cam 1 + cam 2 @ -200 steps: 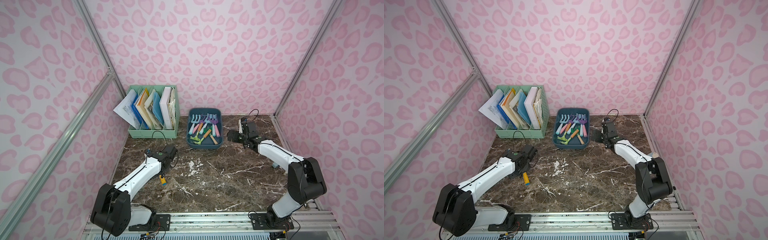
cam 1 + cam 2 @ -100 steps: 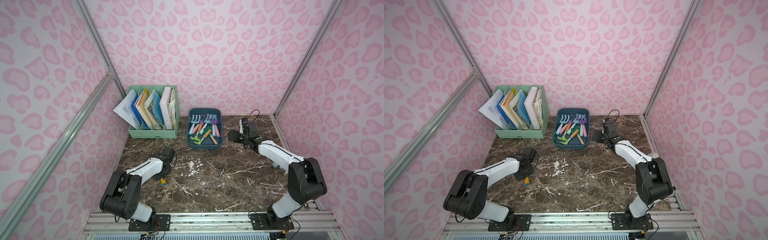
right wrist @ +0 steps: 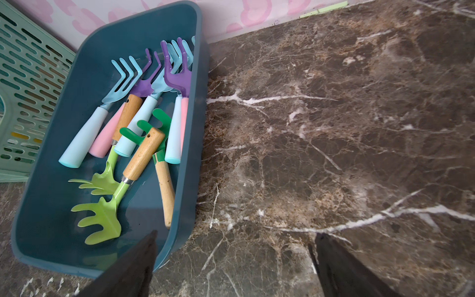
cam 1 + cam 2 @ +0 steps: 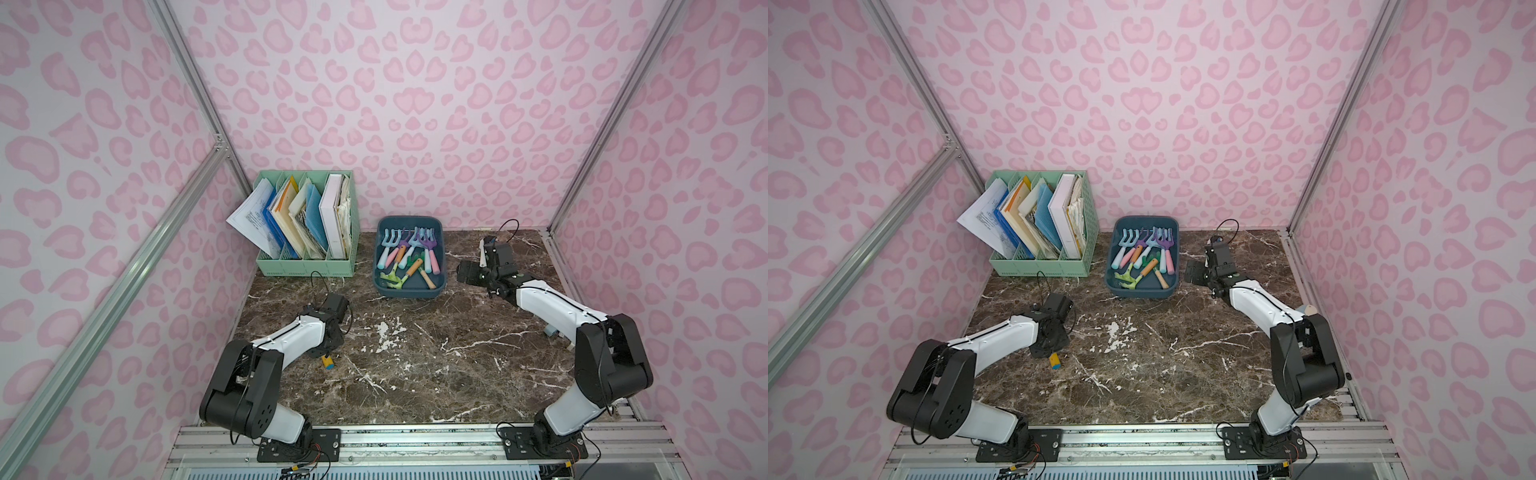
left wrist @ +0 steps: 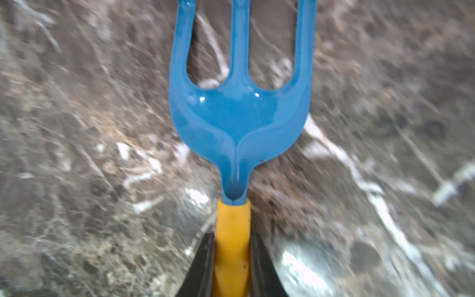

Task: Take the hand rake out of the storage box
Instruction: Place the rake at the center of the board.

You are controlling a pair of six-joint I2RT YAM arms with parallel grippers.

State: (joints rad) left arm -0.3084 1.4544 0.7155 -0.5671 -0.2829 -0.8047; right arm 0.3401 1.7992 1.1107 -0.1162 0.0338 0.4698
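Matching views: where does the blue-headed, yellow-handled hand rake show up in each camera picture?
Both top views: blue hand rake, only its handle end poking out beneath the left arm.
Left wrist: fills the centre, yellow handle clamped in the left gripper.
Right wrist: not in it.
Shared landmark: the white-veined marble tabletop.

can make out only the handle end of the hand rake (image 4: 328, 363) (image 4: 1054, 362) in both top views, rest hidden under the left arm (image 4: 291, 340). crops the tine tips and blurs the counter (image 5: 90, 154) in the left wrist view. shows only fingertips of the left hand (image 5: 232, 239) and right hand (image 3: 235, 232) in the wrist views.
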